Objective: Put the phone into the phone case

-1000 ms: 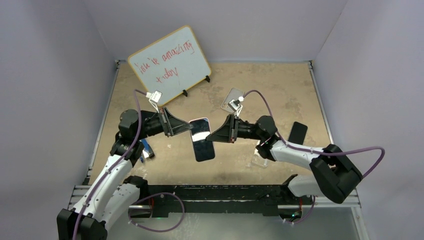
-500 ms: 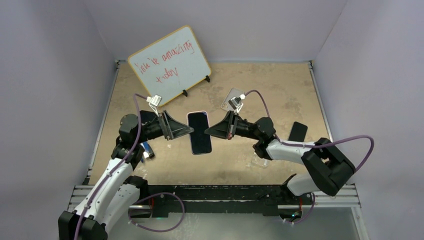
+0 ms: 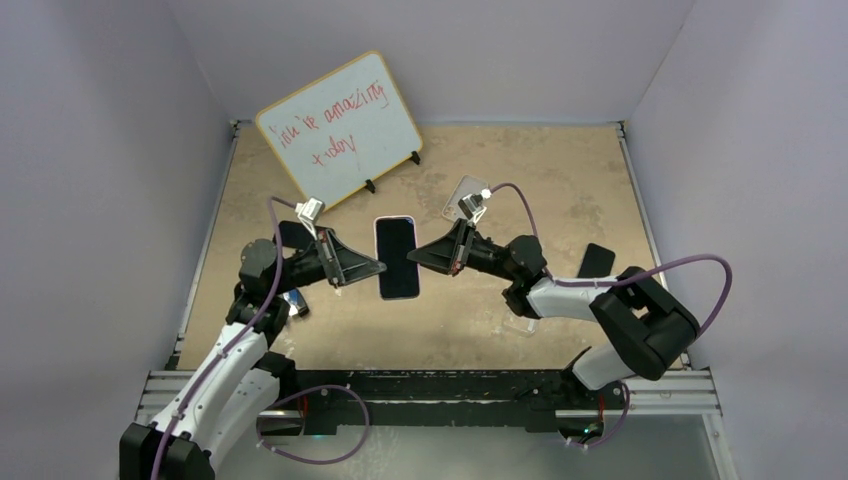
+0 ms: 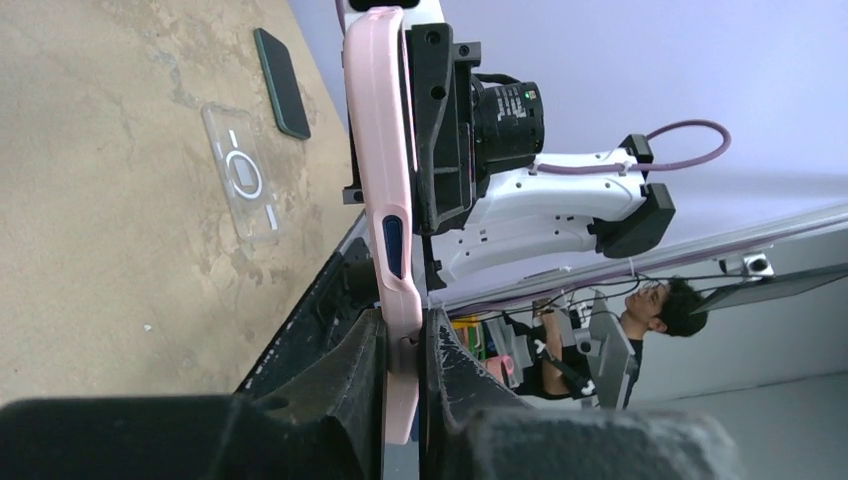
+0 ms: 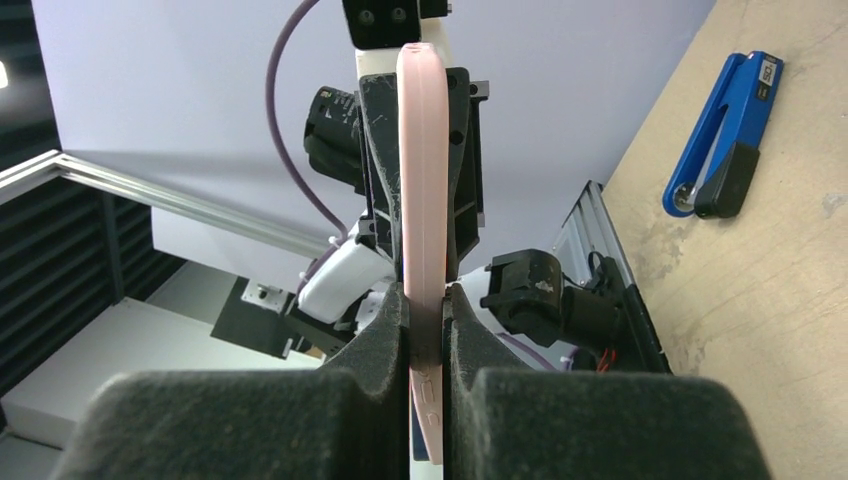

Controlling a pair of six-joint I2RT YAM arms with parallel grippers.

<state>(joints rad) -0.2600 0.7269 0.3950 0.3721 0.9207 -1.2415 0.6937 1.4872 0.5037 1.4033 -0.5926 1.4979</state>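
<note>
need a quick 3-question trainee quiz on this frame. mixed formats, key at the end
1. True or false: the pink-cased phone rests flat on the table.
2. Whose fingers are clamped on it? A) left only B) right only C) both
3. What colour is the tool lying on the table by the left arm?

Key:
1. False. It is held in the air between the arms.
2. C. The left gripper and the right gripper are each shut on an edge of it.
3. Blue.
</note>
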